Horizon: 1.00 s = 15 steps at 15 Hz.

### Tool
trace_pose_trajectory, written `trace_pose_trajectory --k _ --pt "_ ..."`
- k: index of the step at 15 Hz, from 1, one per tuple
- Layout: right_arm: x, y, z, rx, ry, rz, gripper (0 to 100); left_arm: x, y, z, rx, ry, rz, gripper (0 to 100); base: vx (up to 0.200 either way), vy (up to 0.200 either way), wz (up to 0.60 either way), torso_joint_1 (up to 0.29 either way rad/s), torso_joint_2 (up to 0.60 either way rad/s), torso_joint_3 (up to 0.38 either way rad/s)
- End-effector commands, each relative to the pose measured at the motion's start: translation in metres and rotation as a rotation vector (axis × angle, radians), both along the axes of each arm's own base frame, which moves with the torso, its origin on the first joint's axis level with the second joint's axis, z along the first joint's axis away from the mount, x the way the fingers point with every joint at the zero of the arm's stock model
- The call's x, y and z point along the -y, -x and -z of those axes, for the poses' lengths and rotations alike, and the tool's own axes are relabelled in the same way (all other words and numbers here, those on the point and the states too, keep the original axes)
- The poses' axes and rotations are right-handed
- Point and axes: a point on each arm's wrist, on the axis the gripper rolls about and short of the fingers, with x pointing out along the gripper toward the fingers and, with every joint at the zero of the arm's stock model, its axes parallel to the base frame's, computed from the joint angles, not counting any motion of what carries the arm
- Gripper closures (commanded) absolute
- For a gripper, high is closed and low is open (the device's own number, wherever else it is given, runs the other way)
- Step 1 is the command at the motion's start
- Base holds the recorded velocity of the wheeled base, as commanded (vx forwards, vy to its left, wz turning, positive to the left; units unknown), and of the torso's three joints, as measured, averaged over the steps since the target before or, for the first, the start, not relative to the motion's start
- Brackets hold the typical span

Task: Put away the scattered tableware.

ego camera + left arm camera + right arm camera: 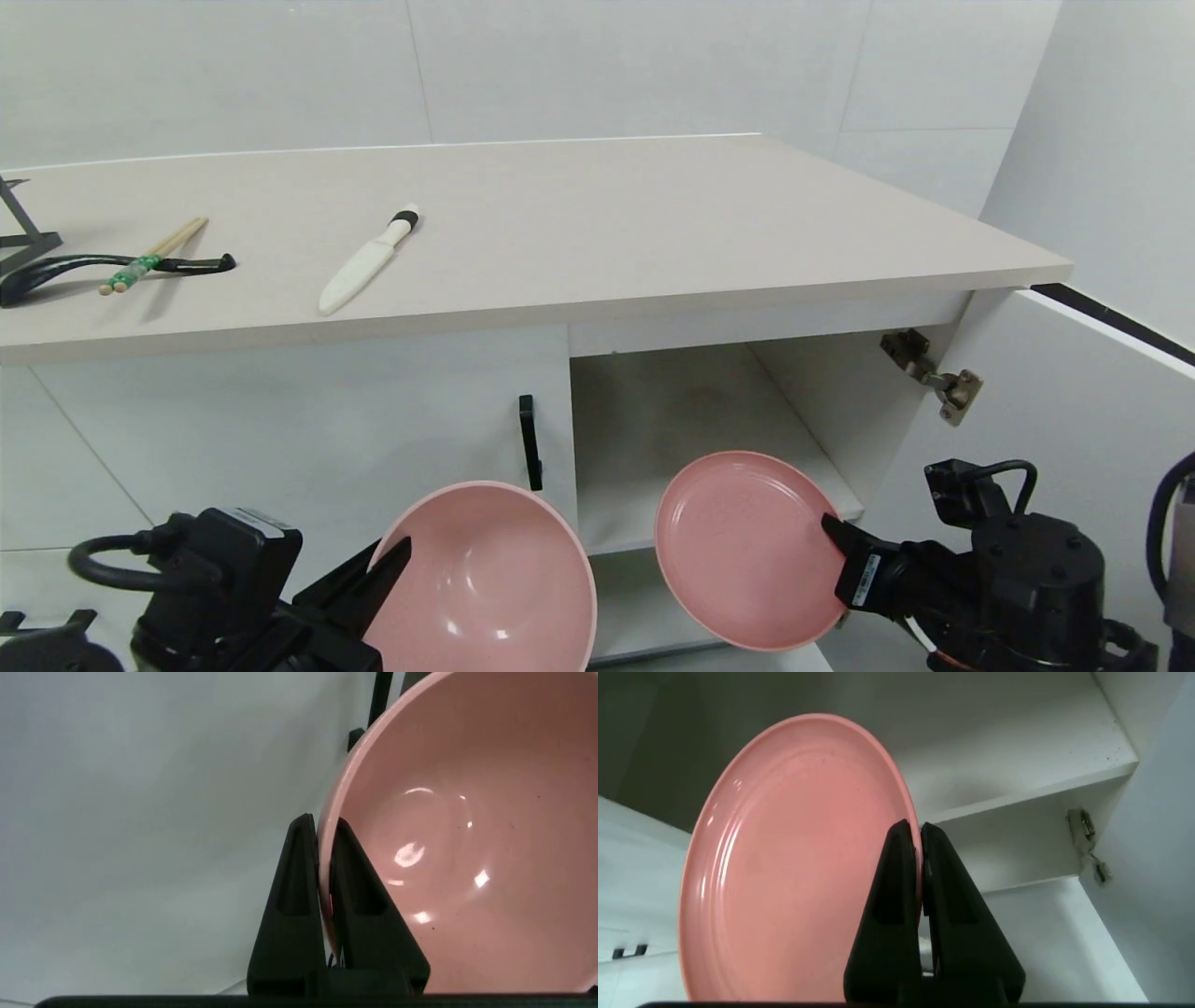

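Pinching the rim of a pink bowl low in the frame, just left of centre in the head view, the left jaws close on its edge with one finger inside and one outside. The bowl is tipped on its side, hollow towards the camera, held in the air before the closed cupboard door and its black handle. The right jaws pinch the right-hand rim of a pink plate, which stands almost on edge just right of the bowl and apart from it, in front of the open cupboard compartment. Whether the plate is already past the front of the shelf cannot be told. The open door hangs at the right of the frame, with a metal hinge beside it. On the worktop in the upper left lie a white knife, a pair of chopsticks resting across a black ladle, and part of a black stand at the left edge.
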Motion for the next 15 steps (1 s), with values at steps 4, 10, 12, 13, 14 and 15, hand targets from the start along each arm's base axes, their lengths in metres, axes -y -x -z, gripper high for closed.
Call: trace_pose_trajectory --k 4,10,12,13,14,15 --pt "-0.007 -0.011 0.012 -0.021 0.013 0.005 100 0.000 0.000 -0.004 0.020 0.031 0.000 100 0.000 0.000 0.00 0.000 0.00 0.000" --pt "-0.031 -0.045 0.043 -0.028 0.013 0.003 100 -0.001 0.000 -0.004 0.020 0.031 -0.006 100 0.000 0.000 0.00 0.000 0.00 0.000" --pt "-0.039 -0.054 0.051 -0.024 0.010 -0.004 100 -0.001 -0.001 -0.004 0.019 0.030 -0.007 100 0.000 0.000 0.00 0.000 0.00 0.000" --pt "-0.041 -0.058 0.055 -0.022 0.010 -0.005 100 -0.001 -0.001 -0.004 0.019 0.028 -0.007 100 0.000 0.000 0.00 0.000 0.00 0.000" --pt "-0.041 -0.062 0.058 -0.024 0.011 0.003 100 -0.001 -0.001 -0.004 0.019 0.028 -0.007 100 0.000 0.000 0.00 0.000 0.00 0.000" --pt "-0.039 -0.064 0.062 -0.030 0.015 0.011 100 -0.001 -0.001 -0.004 0.019 0.028 -0.007 100 0.000 0.000 0.00 0.000 0.00 0.000"
